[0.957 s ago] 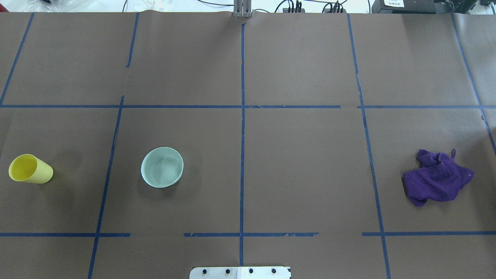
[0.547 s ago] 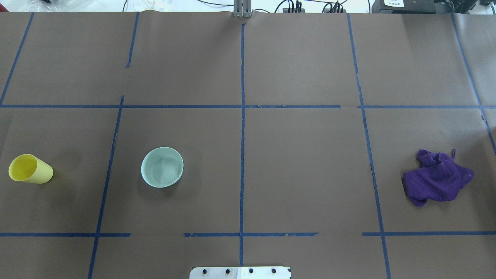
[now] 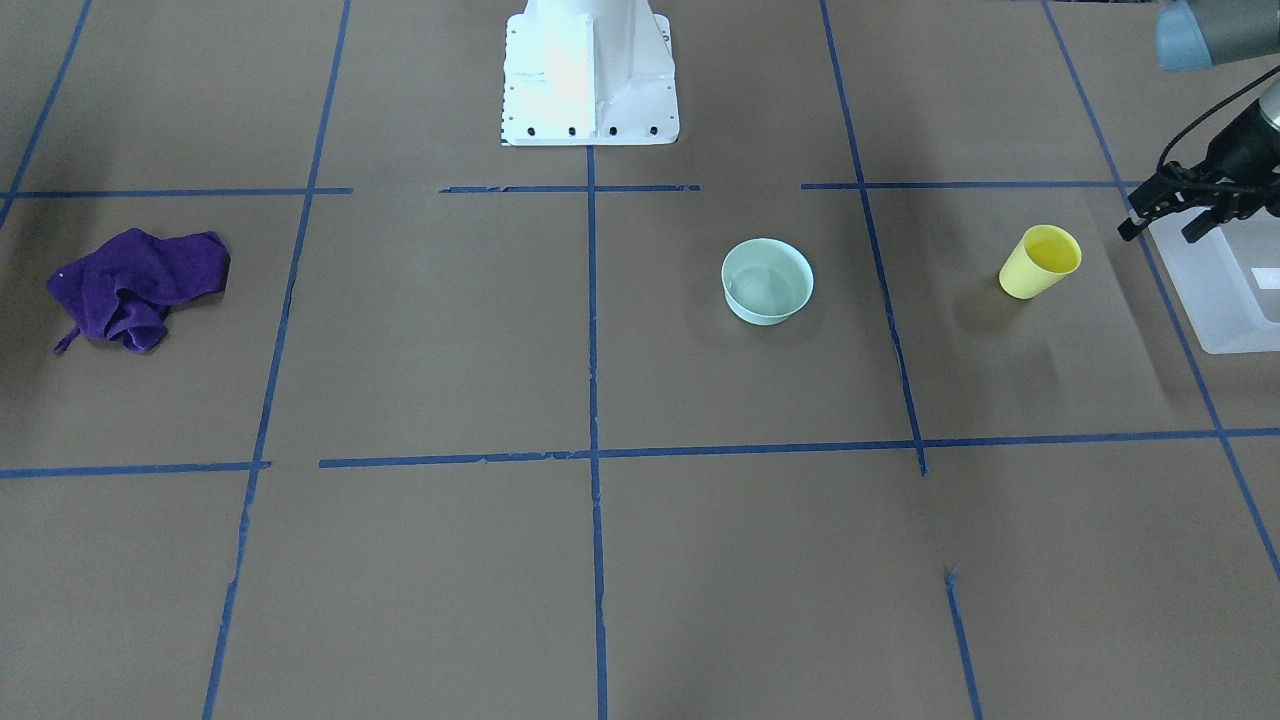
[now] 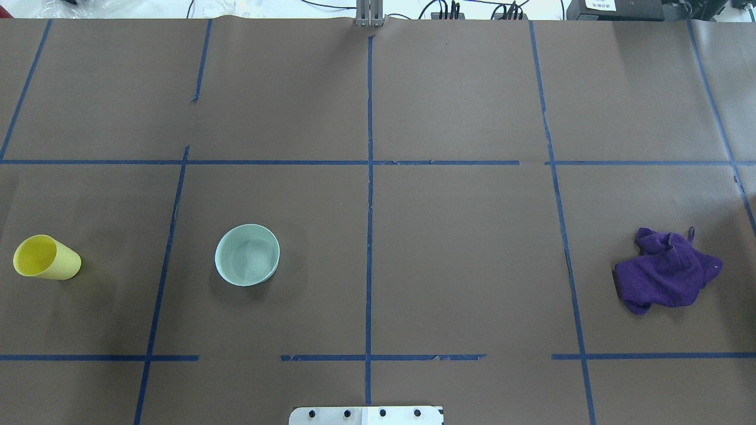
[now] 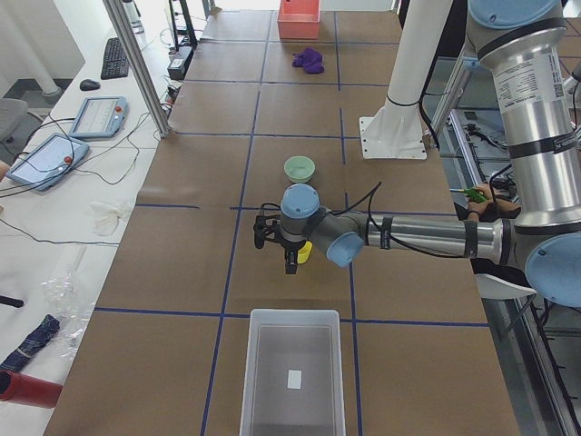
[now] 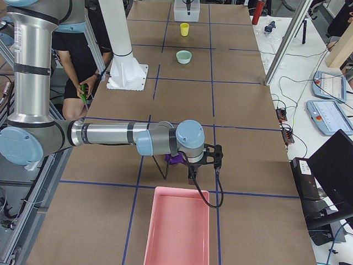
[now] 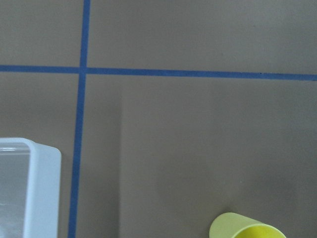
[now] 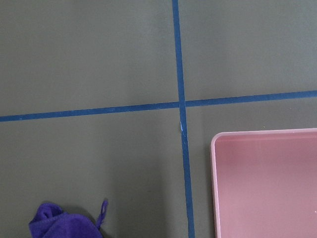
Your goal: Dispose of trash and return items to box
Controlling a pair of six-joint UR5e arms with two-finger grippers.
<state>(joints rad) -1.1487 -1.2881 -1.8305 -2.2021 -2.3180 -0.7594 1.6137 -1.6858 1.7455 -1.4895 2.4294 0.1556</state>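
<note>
Plainly, the left pincer (image 3: 1158, 234) hangs open — empty, near the cup (image 3: 1039, 263).

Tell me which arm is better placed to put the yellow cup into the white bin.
Left: the left gripper hangs near yellow cup and white bin; the right gripper is far off, by the purple cloth and pink tray.

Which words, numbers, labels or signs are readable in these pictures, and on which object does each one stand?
No text can be read in any view.
Small white label on the translucent frosted-white rectangular plastic box: too small, no writing can be made out.
White sticker on the black device beyond the table's far edge: dark print, too small to read.
Screen of the grey tablet: blurred.
</note>
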